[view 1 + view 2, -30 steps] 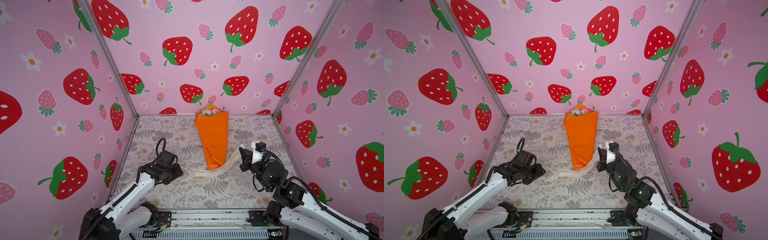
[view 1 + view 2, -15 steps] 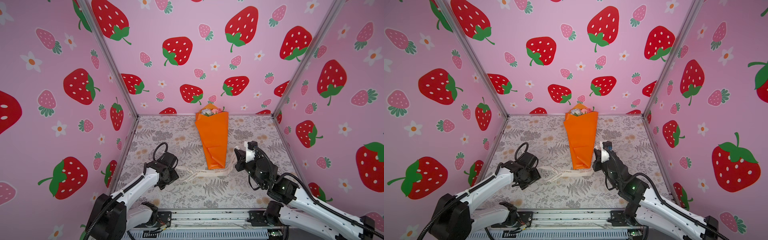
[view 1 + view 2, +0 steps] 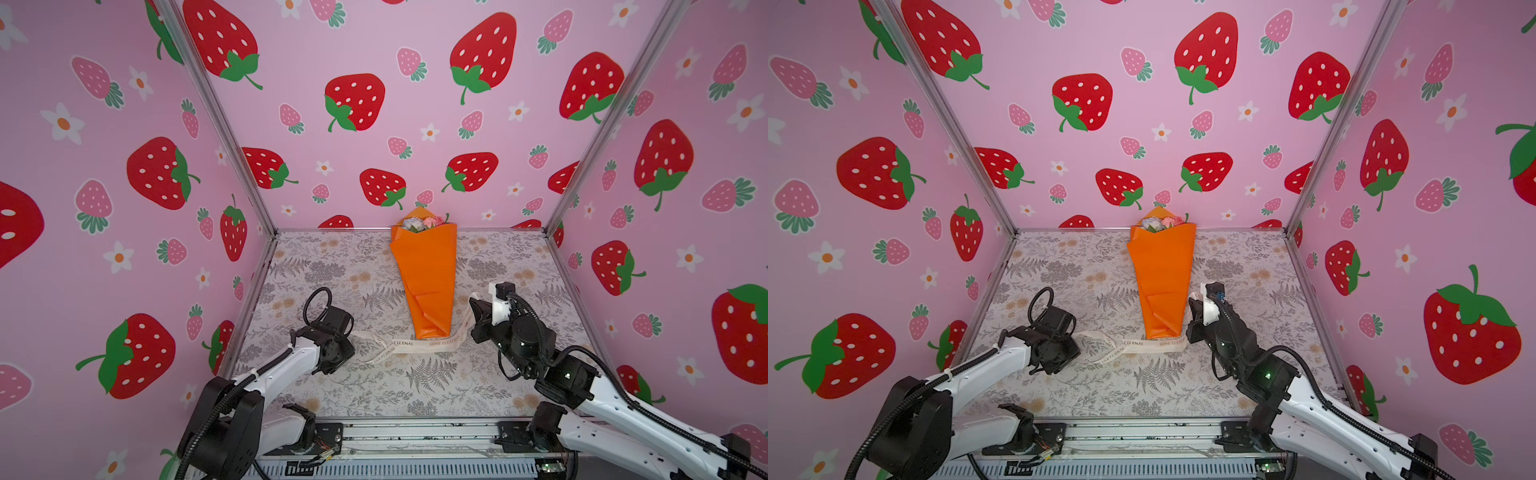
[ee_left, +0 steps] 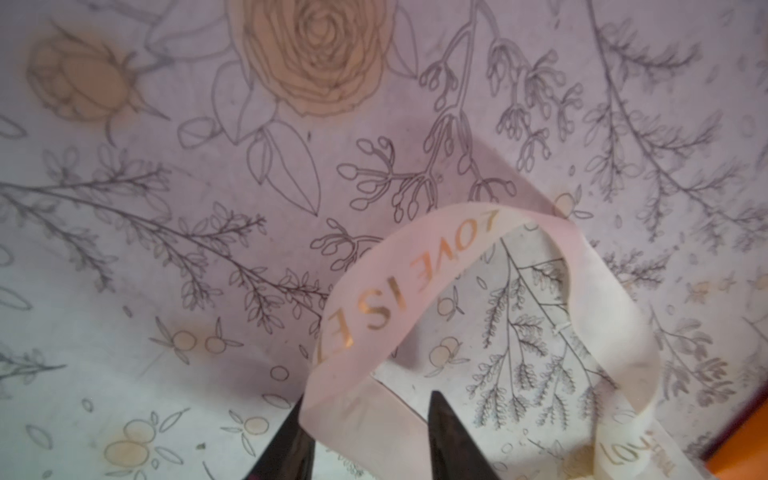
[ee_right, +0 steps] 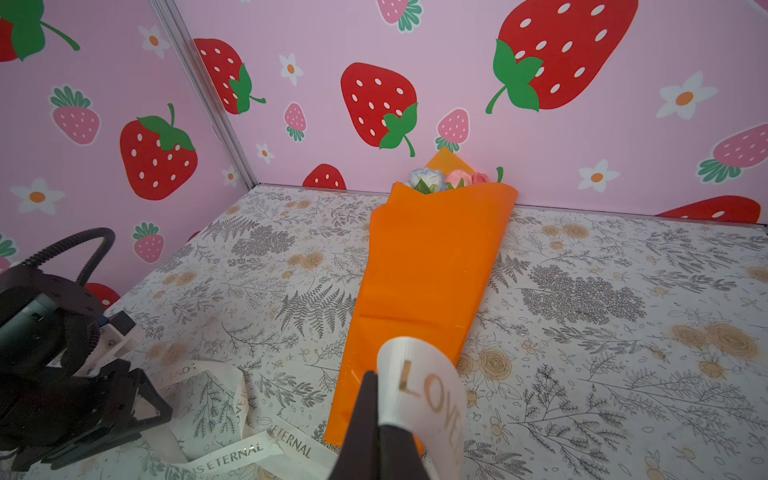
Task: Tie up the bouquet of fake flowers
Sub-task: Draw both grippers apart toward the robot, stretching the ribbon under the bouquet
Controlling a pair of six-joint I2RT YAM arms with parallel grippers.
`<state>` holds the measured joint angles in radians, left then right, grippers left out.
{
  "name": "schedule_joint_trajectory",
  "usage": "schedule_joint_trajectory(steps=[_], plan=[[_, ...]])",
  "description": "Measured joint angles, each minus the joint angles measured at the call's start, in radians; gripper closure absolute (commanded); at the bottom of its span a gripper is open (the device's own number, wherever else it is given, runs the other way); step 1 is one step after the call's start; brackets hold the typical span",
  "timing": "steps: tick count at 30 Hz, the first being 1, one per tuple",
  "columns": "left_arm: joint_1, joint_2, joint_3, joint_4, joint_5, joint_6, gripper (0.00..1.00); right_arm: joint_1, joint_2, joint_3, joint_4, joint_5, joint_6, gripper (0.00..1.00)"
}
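Note:
The bouquet of fake flowers [image 3: 426,274] [image 3: 1163,274] lies in the middle of the table, wrapped in orange paper, with its white and pink roses [image 5: 444,178] toward the back wall. A cream ribbon [image 3: 409,344] [image 3: 1142,344] with gold lettering lies across the table just in front of the bouquet's narrow end. My left gripper [image 3: 352,337] [image 4: 368,409] is at the ribbon's left end; its jaws stand apart, with a looped part of the ribbon [image 4: 415,270] between them. My right gripper [image 3: 473,306] [image 5: 376,378] is shut on the ribbon's right end [image 5: 419,386], beside the bouquet's lower right edge.
Pink strawberry-print walls [image 3: 374,104] close in the table on the left, back and right. A floral mat [image 3: 415,386] covers the table. A metal rail [image 3: 415,432] with both arm bases runs along the front edge.
The right gripper has barely moved the ribbon's end, and the ribbon has gone slack on the table. The left gripper's jaws have narrowed around the ribbon's left end.

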<state>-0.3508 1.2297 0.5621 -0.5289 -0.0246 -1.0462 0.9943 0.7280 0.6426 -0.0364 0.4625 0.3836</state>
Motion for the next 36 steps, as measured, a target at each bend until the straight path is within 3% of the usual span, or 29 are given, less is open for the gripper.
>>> schedule_joint_trajectory(steps=[4,11,18,23,28,32,36], plan=[[0.035,-0.013,-0.032,0.019,0.002,0.006,1.00,-0.042,0.000,0.047,-0.072,0.000,0.013,1.00],[0.155,-0.174,0.000,-0.084,0.000,0.085,1.00,-0.174,-0.068,0.134,-0.229,0.093,0.034,1.00],[0.234,-0.355,0.280,-0.235,-0.048,0.227,1.00,-0.195,-0.228,0.216,-0.257,0.369,-0.062,1.00],[0.238,-0.358,0.443,-0.307,-0.089,0.317,1.00,-0.195,-0.297,0.252,-0.182,0.568,-0.135,1.00],[0.238,-0.283,0.471,-0.357,-0.083,0.396,1.00,-0.196,-0.284,0.240,-0.167,0.707,-0.154,1.00],[0.239,-0.212,0.467,-0.372,-0.043,0.425,1.00,-0.198,-0.201,0.222,-0.225,0.685,-0.075,0.97],[0.240,-0.201,0.461,-0.410,-0.072,0.422,1.00,-0.202,-0.044,0.164,-0.272,0.440,0.089,0.81]])
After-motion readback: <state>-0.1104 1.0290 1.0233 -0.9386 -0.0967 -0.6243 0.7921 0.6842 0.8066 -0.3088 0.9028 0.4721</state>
